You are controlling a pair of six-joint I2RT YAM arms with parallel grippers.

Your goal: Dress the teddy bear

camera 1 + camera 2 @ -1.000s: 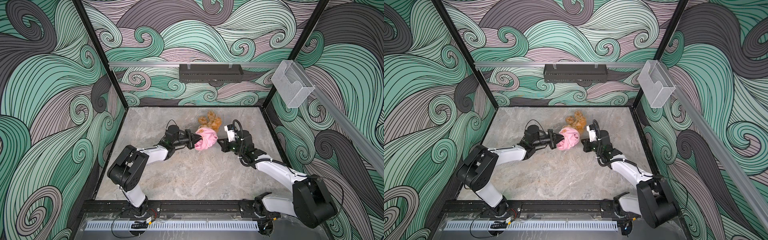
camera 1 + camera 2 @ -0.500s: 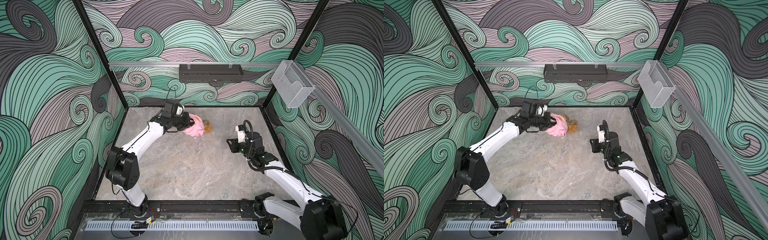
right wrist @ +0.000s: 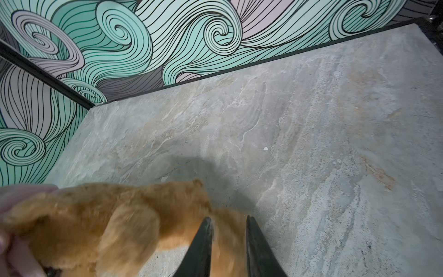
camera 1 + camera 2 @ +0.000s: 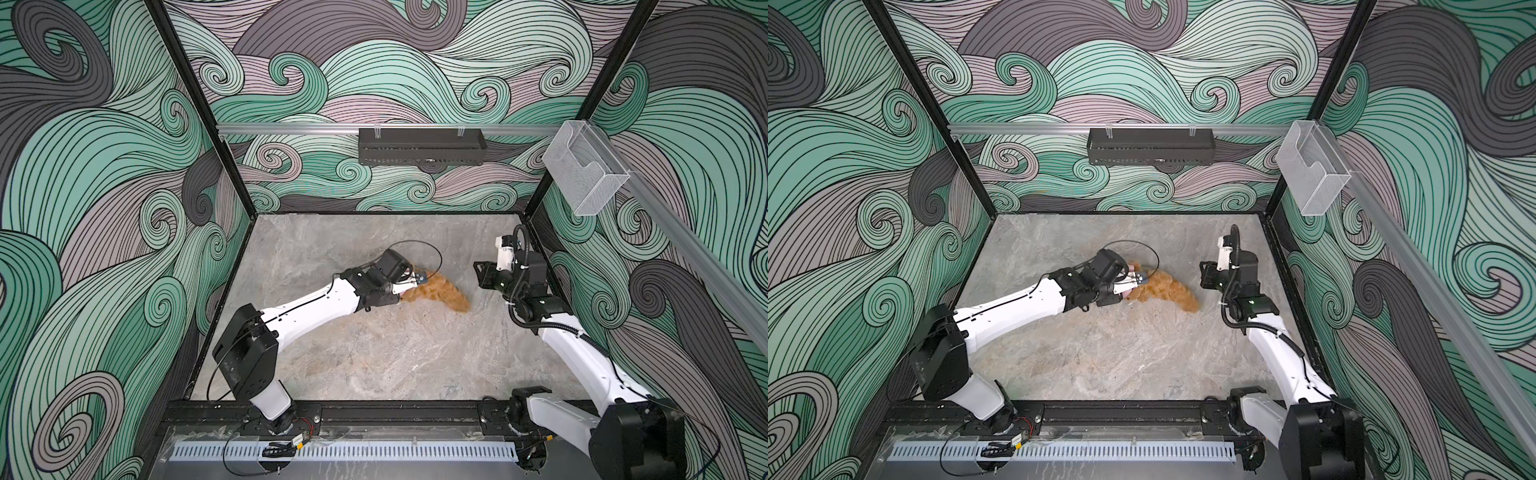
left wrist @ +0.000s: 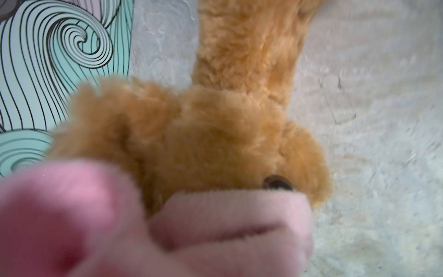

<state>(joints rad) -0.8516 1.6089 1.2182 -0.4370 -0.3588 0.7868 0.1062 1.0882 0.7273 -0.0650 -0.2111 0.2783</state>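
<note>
The golden-brown teddy bear hangs blurred over the middle of the marble table, stretched toward the right. A pink garment is bunched round its head; a dark eye shows just above the pink rim in the left wrist view. My left gripper is shut on that pink garment, which hides its fingers in the left wrist view. My right gripper stands open a little to the right of the bear's legs. Blurred fur shows past its fingers.
A black tray hangs on the back wall. A silvery wire-mesh holder sits on the right wall rail. Patterned walls close the table on three sides, with the right arm close to the right wall.
My left gripper lifted the garment and bear toward the back left, then swung them back to the middle; the bear is now mostly out of the garment. My right gripper let go and drew back right.
</note>
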